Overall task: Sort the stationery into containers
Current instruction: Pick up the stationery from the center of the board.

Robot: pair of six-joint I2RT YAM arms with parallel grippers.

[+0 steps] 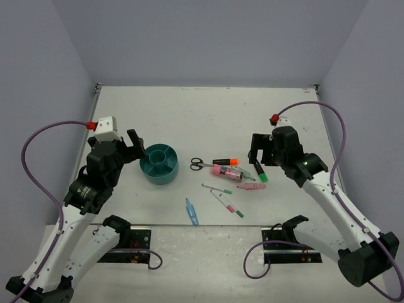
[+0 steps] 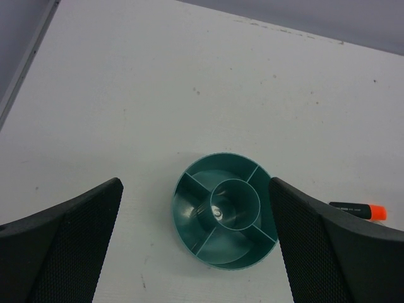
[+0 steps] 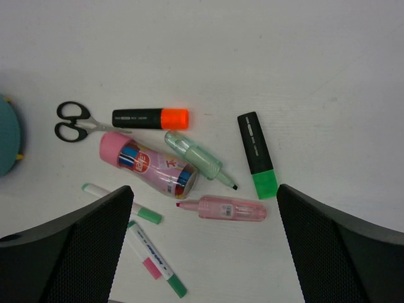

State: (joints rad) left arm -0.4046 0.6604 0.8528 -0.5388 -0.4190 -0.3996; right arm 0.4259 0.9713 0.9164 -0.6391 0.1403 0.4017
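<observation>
Pink tube [image 3: 148, 164] label colourful, text unreadable tbh. White print on orange-cap highlighter [image 3: 150, 118], green-cap highlighter [image 3: 257, 153] too tiny. Left gripper [image 1: 137, 146], right gripper [image 1: 257, 158] jaws wide open, empty.

The organizer [image 1: 158, 175] is teal and the surface [image 1: 208, 113] white. The scissors [image 3: 72, 121] have black handles. The orange-capped highlighter [image 3: 150, 118] and the green-capped highlighter [image 3: 256, 153] have black bodies. The tube [image 3: 148, 164] is pink with a multicoloured label, and one pen [image 1: 192, 211] is light blue. The fingers [image 3: 69, 252] are black with a fine dotted texture.
</observation>
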